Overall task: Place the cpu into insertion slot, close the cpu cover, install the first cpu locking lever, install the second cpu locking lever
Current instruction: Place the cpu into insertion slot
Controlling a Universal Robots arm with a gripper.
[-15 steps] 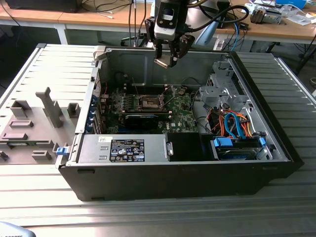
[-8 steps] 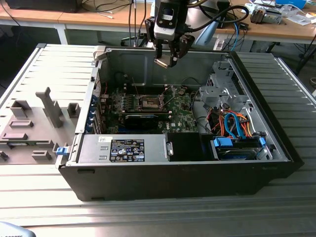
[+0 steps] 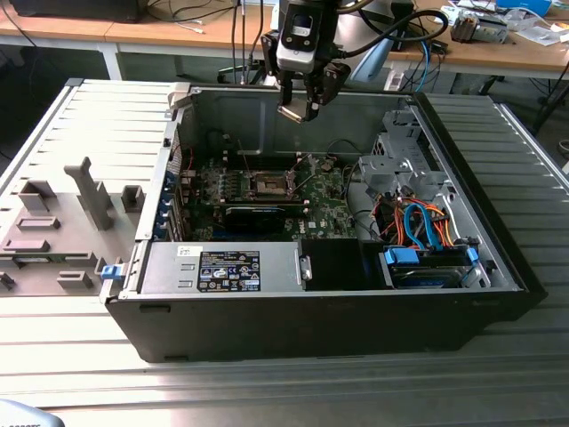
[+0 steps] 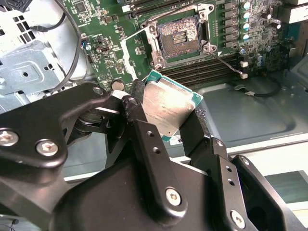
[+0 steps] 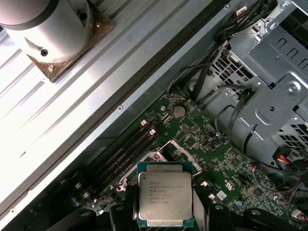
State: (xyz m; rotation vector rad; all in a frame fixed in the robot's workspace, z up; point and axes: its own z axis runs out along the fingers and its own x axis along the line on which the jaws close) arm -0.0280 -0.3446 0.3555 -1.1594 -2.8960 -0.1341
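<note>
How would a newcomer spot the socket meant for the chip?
In the open computer case, find the green circuit board. Near its middle sits the socket: a small square with a dark centre and shiny metal rim, unlike the long dark slots beside it.

Nothing legible with any certainty. Several lines of faint grey print on the metal top of the cpu [image 5: 165, 199], clamped in the gripper [image 5: 165, 211], too fine to make out in the first wrist view. Well apart from the gripper, nearer the exterior camera: a black label [image 3: 228, 270] and a small white label [image 3: 185, 252] on the silver power supply box [image 3: 276, 267], lettering too small to read.
</note>
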